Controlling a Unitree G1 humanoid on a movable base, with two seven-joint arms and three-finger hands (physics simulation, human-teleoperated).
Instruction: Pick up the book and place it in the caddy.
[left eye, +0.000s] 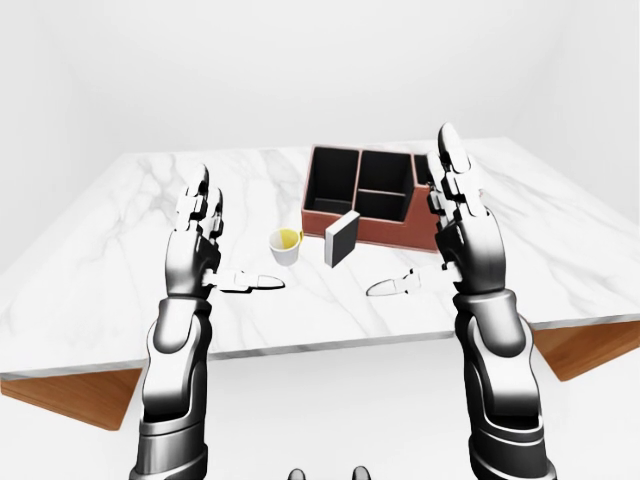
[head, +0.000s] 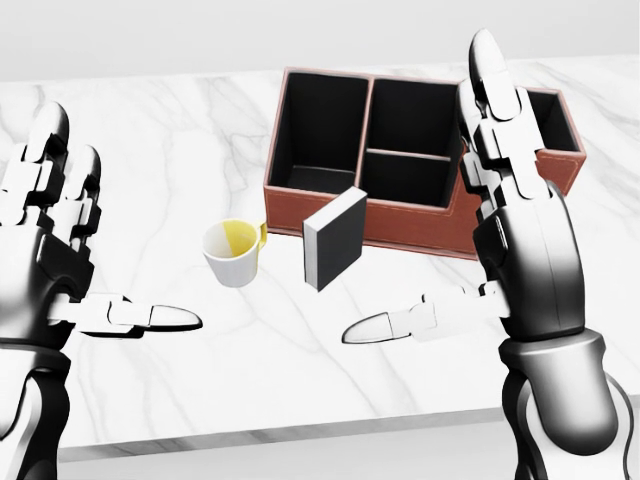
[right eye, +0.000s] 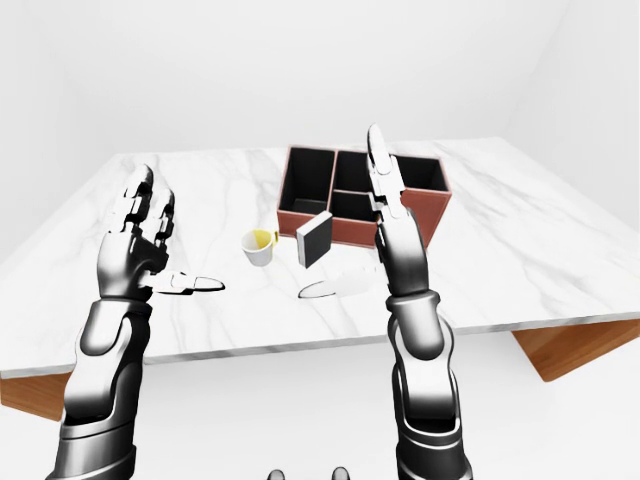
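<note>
White marble covers the desk, with both arms raised over its near edge. Nearest, the left robot hand and right robot hand stand palm-inward, fingers straight and close together, holding nothing. Between them and farther in, well apart from both, the dark book stands upright on the desk beside a yellow-lined cup. Just beyond the book sits the brown caddy, its compartments dark.

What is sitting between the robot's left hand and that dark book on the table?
In the head view, a white cup with a yellow inside stands between the open left hand and the upright book. Otherwise only bare marble table.
</note>
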